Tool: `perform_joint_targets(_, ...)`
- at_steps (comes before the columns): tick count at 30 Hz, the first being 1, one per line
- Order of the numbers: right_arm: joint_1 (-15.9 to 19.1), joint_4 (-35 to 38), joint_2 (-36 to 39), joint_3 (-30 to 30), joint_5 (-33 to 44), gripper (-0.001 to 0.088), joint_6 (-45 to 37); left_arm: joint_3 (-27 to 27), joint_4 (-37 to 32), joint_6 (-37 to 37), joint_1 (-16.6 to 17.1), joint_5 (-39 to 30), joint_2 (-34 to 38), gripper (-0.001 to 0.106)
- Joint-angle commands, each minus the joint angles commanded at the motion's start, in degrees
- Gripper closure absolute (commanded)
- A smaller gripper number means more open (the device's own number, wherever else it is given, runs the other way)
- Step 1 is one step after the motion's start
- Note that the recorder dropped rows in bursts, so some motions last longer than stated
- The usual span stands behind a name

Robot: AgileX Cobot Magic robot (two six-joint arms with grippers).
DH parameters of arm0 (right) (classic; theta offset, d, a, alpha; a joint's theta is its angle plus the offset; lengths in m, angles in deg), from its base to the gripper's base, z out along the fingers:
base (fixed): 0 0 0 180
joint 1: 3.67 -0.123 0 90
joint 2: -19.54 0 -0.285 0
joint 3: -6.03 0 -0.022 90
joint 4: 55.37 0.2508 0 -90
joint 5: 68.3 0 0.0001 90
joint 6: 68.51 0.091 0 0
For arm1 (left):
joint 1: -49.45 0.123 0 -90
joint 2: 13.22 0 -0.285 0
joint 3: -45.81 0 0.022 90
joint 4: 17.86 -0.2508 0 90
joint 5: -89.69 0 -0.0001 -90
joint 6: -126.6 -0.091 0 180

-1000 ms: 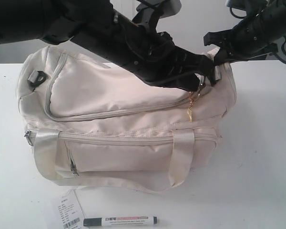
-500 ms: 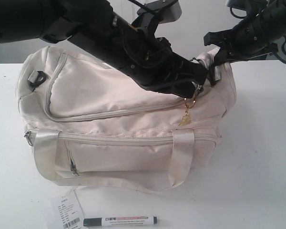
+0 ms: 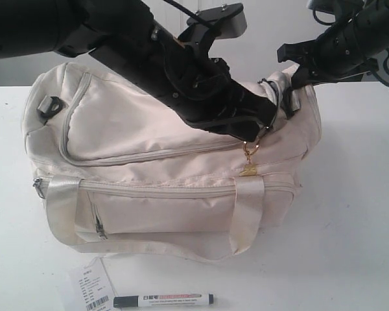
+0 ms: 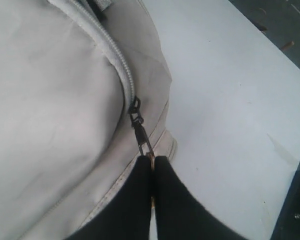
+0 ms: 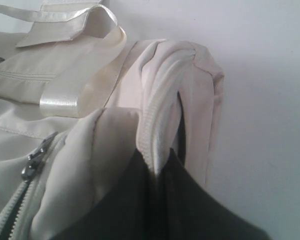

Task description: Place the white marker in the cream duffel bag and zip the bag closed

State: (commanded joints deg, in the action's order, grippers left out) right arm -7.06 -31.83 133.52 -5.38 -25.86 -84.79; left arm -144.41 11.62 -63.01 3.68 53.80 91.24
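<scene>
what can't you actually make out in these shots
Inside of the bag: hidden in every view by its own fabric.
Print on the marker and the paper tag: too small in the exterior view; the bottom edge cuts off the tag's corner.
Where the left hand meets the zipper pull: in the exterior view, lost against the dark arm.
Tips of the right hand: buried in bag fabric in the right wrist view.
</scene>
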Motion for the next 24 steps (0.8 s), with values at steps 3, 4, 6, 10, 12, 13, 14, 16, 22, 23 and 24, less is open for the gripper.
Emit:
perform_joint_targets(3,0.0,0.0,0.0,0.0,0.0,0.0868,0.0,0.0,-0.3,0.0,0.0,-0.4,0.0,0.105)
perform_joint_targets(4,0.0,0.0,0.0,0.0,0.0,0.0868,0.0,0.0,-0.6,0.0,0.0,-0.9,0.0,0.105)
perform_joint_targets(6,0.0,0.0,0.0,0.0,0.1,0.0868,0.0,0.0,-1.1,0.0,0.0,-1.6,0.0,0.105)
perform_joint_targets(10,0.0,0.0,0.0,0.0,0.1,0.0868,0.0,0.0,-1.3,0.0,0.0,-2.2,0.0,0.105)
perform_joint_targets(12,0.0,0.0,0.0,0.0,0.1,0.0868,0.0,0.0,-1.3,0.0,0.0,-2.4,0.0,0.105)
perform_joint_targets(13,0.0,0.0,0.0,0.0,0.2,0.0868,0.0,0.0,-1.6,0.0,0.0,-2.8,0.0,0.105)
perform_joint_targets(14,0.0,0.0,0.0,0.0,0.2,0.0868,0.0,0.0,-1.7,0.0,0.0,-3.1,0.0,0.105)
perform_joint_targets(16,0.0,0.0,0.0,0.0,0.2,0.0868,0.0,0.0,-1.9,0.0,0.0,-3.6,0.0,0.105)
perform_joint_targets(22,0.0,0.0,0.0,0.0,0.4,0.0868,0.0,0.0,-4.2,0.9,0.0,-4.8,0.0,0.105)
perform_joint_targets(23,0.0,0.0,0.0,0.0,0.4,0.0868,0.0,0.0,-4.5,1.1,0.0,-4.8,0.0,0.105)
perform_joint_targets(24,0.0,0.0,0.0,0.0,0.6,0.0868,0.0,0.0,-4.6,1.1,0.0,-4.8,0.0,0.105)
